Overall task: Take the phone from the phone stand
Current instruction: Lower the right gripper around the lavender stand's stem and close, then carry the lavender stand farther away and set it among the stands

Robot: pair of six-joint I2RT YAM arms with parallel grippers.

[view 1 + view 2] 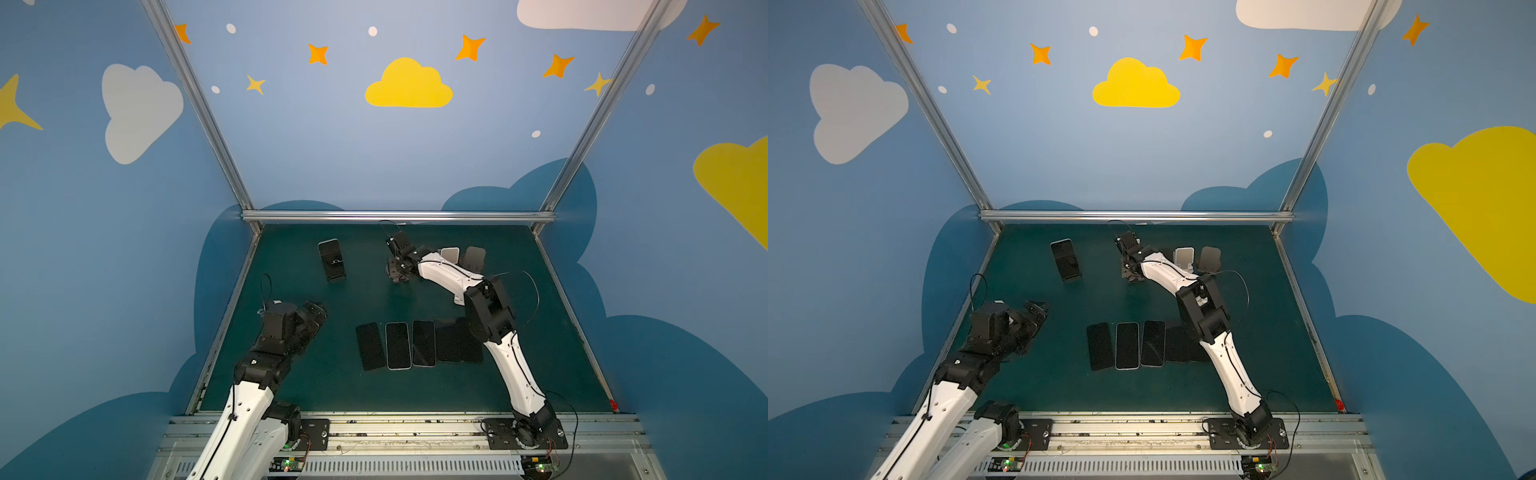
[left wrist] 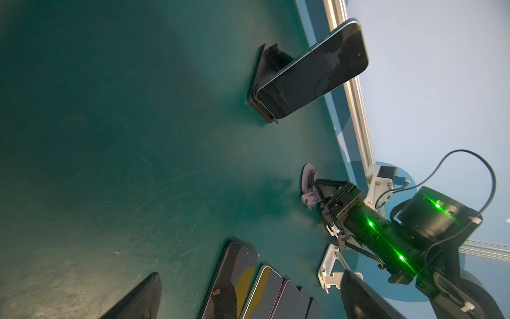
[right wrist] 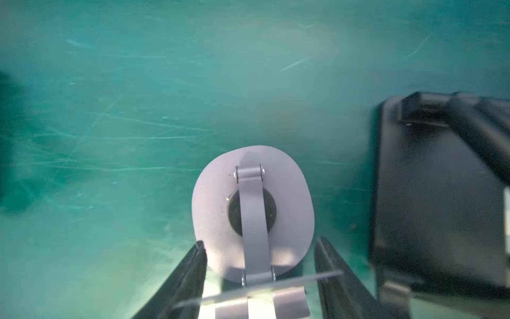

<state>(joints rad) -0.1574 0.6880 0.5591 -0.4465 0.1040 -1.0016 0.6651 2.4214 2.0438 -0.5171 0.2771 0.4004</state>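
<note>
**Task item.** The phone (image 1: 331,259) stood propped on the black stand (image 2: 269,65) at the far left of the bench (image 1: 291,395). Neither hand touched it, and it was not yet removed.

**Hands.** The right hand (image 1: 399,275) was closed on an empty lilac stand (image 3: 215,198) at the far centre, one finger on each side of its cradle. No phone showed in that stand. The left hand (image 1: 315,311) was open and held nothing. It hung over the near left of the bench, well apart from the phone.

**Risks.**
1. Wrong object. The closed hand held a stand that carried no phone. A lift from there would shift the lilac stand and leave the task undone.
2. Toppling. The lilac stand was gripped at the cradle, above its round base. A sideways pull would likely tip it or drag it into the dark stand (image 3: 441,198) just beside it.
3. Stand following the phone. The black stand looked light and unfixed. If the phone were pulled forward instead of up out of the lip, the stand would probably come along or fall over.
4. Slip. The phone appeared thin and glossy. A weak edge grip could drop it on the bench or on the row of phones (image 1: 398,345) lying flat at the near centre.
</note>
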